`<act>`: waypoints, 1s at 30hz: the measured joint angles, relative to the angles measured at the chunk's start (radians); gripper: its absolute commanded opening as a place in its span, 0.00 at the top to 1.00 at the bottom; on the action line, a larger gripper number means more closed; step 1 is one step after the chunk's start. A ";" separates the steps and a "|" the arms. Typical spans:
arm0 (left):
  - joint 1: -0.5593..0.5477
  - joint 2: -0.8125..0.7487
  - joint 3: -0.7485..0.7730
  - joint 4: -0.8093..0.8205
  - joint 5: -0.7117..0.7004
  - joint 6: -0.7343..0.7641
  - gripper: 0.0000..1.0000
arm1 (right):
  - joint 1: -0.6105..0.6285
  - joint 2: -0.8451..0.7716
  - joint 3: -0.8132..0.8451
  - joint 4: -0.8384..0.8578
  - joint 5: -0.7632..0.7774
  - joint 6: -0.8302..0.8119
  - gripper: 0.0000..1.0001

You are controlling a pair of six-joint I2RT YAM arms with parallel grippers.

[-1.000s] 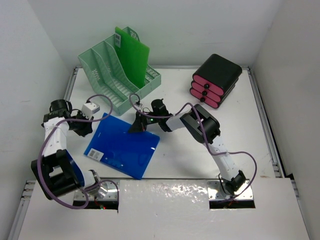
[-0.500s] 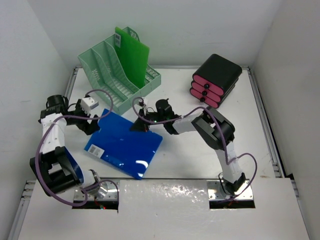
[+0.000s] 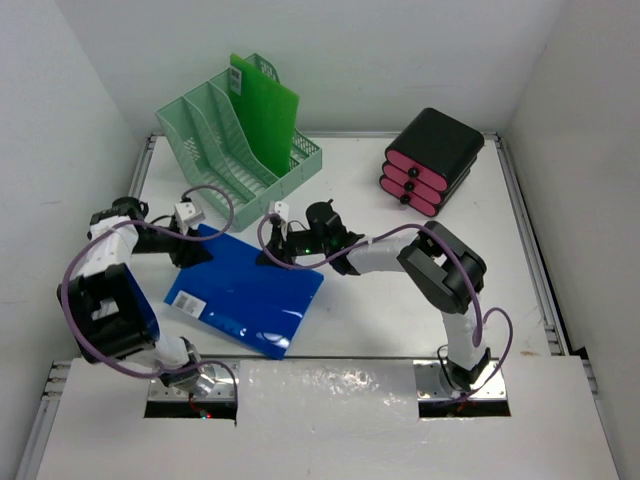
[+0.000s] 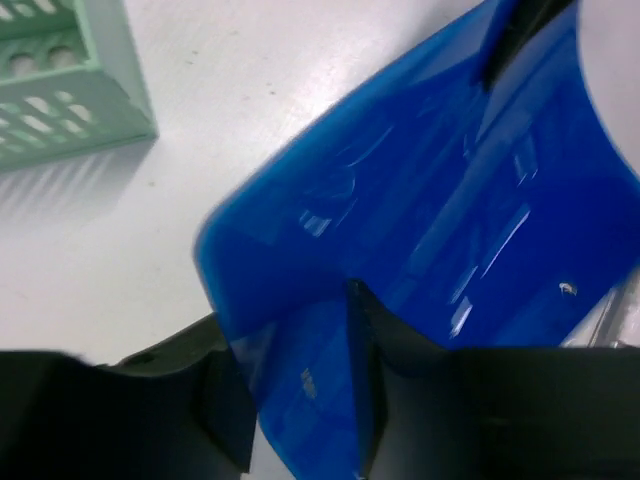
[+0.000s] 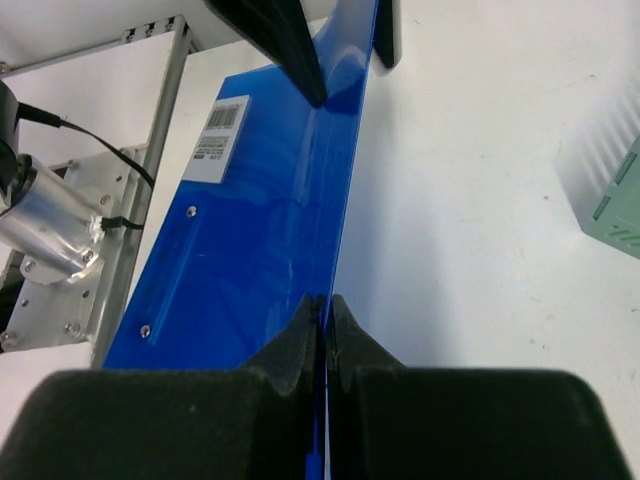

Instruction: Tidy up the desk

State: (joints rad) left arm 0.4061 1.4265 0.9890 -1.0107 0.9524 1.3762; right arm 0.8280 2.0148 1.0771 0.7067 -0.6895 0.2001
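Note:
A blue plastic folder (image 3: 245, 298) with a barcode label is held up above the white desk (image 3: 400, 330), left of centre. My right gripper (image 3: 275, 255) is shut on the folder's far edge; in the right wrist view its jaws (image 5: 326, 305) pinch the thin blue sheet (image 5: 260, 230). My left gripper (image 3: 195, 252) is at the folder's far left corner. In the left wrist view its jaws (image 4: 290, 325) stand apart, one on each side of the bent blue sheet (image 4: 450, 200).
A mint-green mesh file rack (image 3: 215, 150) holding a green folder (image 3: 265, 115) stands at the back left, and its corner shows in the left wrist view (image 4: 60, 90). A black and pink drawer unit (image 3: 430, 160) stands at the back right. Silver rails (image 3: 530, 260) edge the desk.
My left gripper has moved right, from beside the folder onto its far left corner. My right arm has moved higher, still holding the far edge. The folder has shifted slightly.

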 measured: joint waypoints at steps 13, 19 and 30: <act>-0.042 -0.023 0.021 -0.141 -0.012 0.023 1.00 | -0.009 -0.022 0.069 -0.261 0.023 -0.219 0.53; -0.130 -0.264 0.029 -0.170 -0.043 -0.035 1.00 | 0.049 -0.006 0.258 -0.546 -0.010 -0.412 0.66; -0.134 -0.230 0.067 -0.227 -0.030 -0.054 0.92 | 0.044 0.003 0.269 -0.589 -0.071 -0.442 1.00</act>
State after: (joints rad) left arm 0.2722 1.1961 1.0557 -1.2373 0.9226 1.3220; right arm 0.8722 2.0174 1.3457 0.1181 -0.7609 -0.2420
